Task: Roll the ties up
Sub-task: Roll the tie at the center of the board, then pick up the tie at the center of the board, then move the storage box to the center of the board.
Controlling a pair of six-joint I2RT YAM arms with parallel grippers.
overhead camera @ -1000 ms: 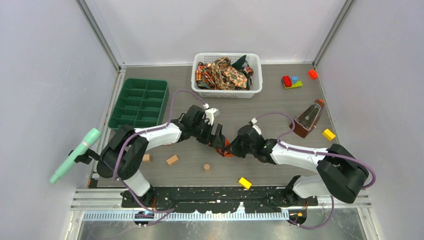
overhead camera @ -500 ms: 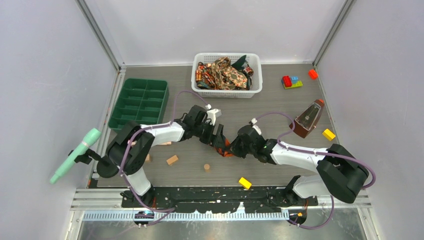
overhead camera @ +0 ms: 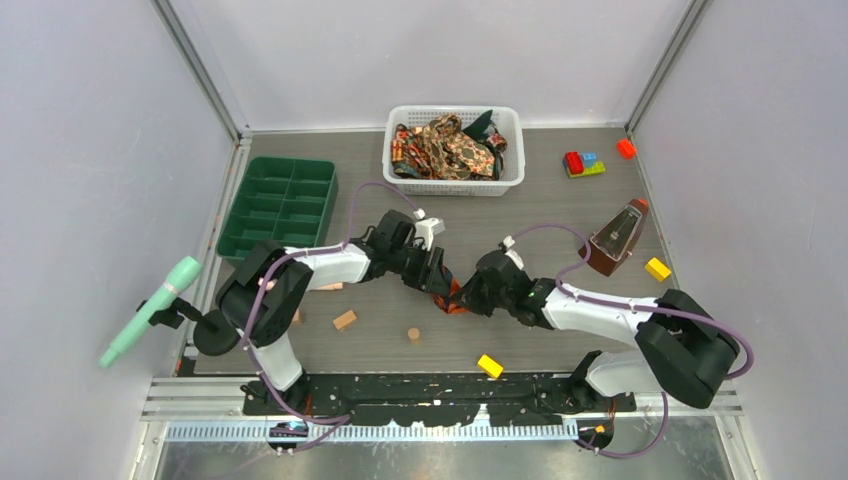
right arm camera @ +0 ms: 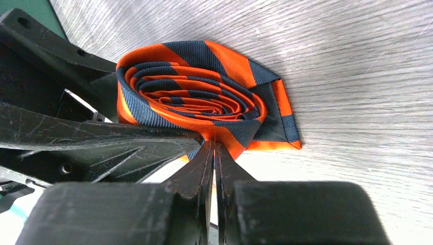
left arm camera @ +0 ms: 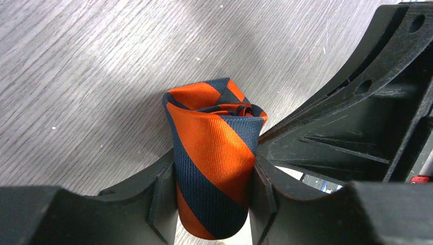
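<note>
Now we have the striped tie (left arm camera: 214, 153) wound into a tight orange-and-navy coil, resting on the grey bench (overhead camera: 520, 215) between our two arms. Our left gripper (left arm camera: 212, 204) is clamped on the coil, one finger pressed against each side. Our right gripper (right arm camera: 214, 166) is closed nearly flat and seems to pinch the coil's outer layer, though the contact is partly hidden. The other ties (overhead camera: 445, 145) lie heaped in the white basket (overhead camera: 452, 110), well apart.

Tie (left arm camera: 214, 163) on tbl (overhead camera: 540, 215), basket (overhead camera: 455, 184) behind, tray (overhead camera: 275, 250) L.
</note>
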